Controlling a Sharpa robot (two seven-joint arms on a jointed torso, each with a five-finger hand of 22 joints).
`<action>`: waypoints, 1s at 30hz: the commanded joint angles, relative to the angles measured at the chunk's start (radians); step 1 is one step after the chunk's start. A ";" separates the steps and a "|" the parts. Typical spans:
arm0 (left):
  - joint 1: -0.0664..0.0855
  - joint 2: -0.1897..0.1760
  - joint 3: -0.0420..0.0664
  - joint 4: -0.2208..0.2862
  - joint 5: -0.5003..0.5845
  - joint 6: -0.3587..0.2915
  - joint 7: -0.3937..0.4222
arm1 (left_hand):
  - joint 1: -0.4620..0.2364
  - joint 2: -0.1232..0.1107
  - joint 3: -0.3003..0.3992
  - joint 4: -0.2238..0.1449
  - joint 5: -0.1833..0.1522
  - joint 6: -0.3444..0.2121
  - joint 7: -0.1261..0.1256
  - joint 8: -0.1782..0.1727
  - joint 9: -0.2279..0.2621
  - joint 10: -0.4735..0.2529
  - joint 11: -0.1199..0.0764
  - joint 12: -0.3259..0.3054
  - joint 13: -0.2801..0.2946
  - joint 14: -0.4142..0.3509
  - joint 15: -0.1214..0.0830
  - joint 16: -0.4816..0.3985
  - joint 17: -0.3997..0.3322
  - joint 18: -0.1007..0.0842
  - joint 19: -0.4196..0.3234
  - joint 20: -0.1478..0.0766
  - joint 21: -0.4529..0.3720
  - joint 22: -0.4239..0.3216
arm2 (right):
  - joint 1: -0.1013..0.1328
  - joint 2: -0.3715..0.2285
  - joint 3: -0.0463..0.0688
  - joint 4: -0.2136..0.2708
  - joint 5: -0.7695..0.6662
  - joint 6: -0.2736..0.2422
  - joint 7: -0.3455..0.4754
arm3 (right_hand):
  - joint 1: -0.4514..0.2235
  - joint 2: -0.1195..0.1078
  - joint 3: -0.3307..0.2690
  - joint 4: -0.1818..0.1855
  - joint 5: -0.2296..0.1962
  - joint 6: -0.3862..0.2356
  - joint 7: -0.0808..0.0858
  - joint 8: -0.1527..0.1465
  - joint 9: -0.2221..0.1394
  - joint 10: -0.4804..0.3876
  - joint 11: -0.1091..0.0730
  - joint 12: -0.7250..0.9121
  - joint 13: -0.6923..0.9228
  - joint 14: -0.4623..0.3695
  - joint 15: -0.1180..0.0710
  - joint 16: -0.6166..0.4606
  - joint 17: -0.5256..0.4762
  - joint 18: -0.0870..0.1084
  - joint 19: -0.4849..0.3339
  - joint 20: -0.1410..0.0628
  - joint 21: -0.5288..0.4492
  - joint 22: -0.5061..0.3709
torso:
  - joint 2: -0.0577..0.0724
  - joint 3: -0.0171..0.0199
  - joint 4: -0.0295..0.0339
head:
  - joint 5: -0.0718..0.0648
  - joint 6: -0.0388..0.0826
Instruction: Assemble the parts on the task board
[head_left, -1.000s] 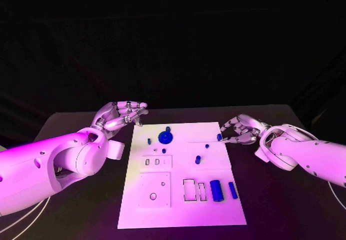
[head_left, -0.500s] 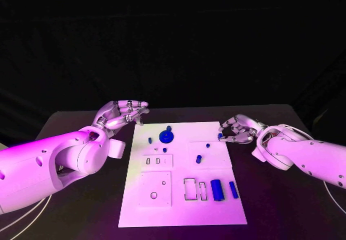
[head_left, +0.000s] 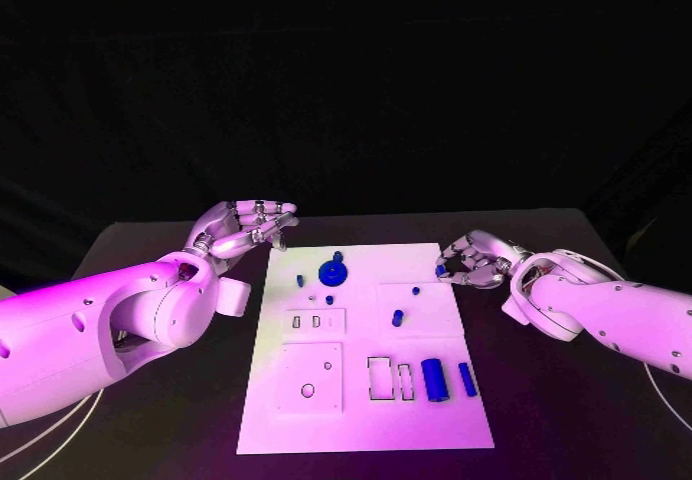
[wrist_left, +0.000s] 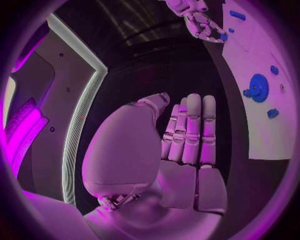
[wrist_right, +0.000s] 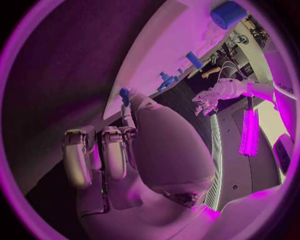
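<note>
Several small blue plastic parts lie on the flat white rectangular task board (head_left: 361, 400), which rests in the middle of the black table (head_left: 159, 250): we see a blue toothed gear (head_left: 335, 271) near the far end, a stubby blue peg (head_left: 397, 318) near the middle, and a thick blue cylinder (head_left: 434, 381) beside a slimmer blue bar (head_left: 466, 379) towards the near end, next to empty rectangular slots. At the board's far right edge, our silver right hand (head_left: 473, 260) pinches one small blue piece (head_left: 440, 271) between its fingertips, with the other fingers curled in close; the right wrist view shows that piece (wrist_right: 124, 93) at the tip of the hand, just at the board's rim. Our silver left hand (head_left: 245, 228) hovers off the board's far left corner, apart from it, holding nothing; its fingers lie straight and side by side, with the thumb bent in beside them.
</note>
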 joint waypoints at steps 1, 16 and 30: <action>0.001 0.001 0.001 0.001 0.003 0.017 0.004 | -0.006 -0.003 0.004 0.001 -0.007 -0.001 0.005 0.005 0.001 0.002 0.003 0.000 0.001 -0.009 0.001 0.006 0.000 0.021 -0.007 0.003 0.002 0.001 | -0.001 0.002 0.000 -0.001 -0.020 0.005 -0.007 | -0.002 0.008 0.006 0.000 -0.002 0.007 -0.003 0.006 -0.001 0.104 -0.004 0.004 0.263 0.104 -0.006 0.003 0.263 -0.014 0.105 -0.005 0.004 0.263 | 0.000 0.0001 0.0005 | 0.000 0.001; 0.001 0.001 0.001 -0.001 0.003 0.017 0.002 | -0.008 -0.003 0.005 0.001 -0.007 -0.002 0.005 0.005 0.001 0.002 0.003 -0.001 0.001 -0.010 0.001 0.007 0.000 0.021 -0.008 0.003 0.004 0.002 | -0.002 0.011 0.000 -0.002 -0.051 -0.043 -0.041 | -0.026 0.000 0.021 0.009 -0.004 0.016 -0.006 0.007 -0.002 0.104 -0.007 0.004 0.263 0.104 -0.009 0.003 0.263 -0.014 0.105 -0.008 0.004 0.263 | 0.000 -0.0001 0.0010 | -0.001 0.002; 0.001 0.001 0.001 -0.004 0.003 0.017 0.003 | -0.008 -0.003 0.005 0.001 -0.007 -0.002 0.005 0.005 0.001 0.002 0.003 -0.001 0.001 -0.010 0.001 0.007 0.000 0.021 -0.008 0.003 0.004 0.002 | -0.002 0.019 0.000 0.013 -0.087 -0.153 -0.068 | -0.060 0.006 0.049 0.021 -0.004 0.051 -0.021 0.028 0.004 0.104 -0.021 0.004 0.263 0.104 -0.013 0.003 0.263 -0.014 0.105 -0.013 0.004 0.263 | -0.001 -0.0002 0.0007 | 0.001 -0.002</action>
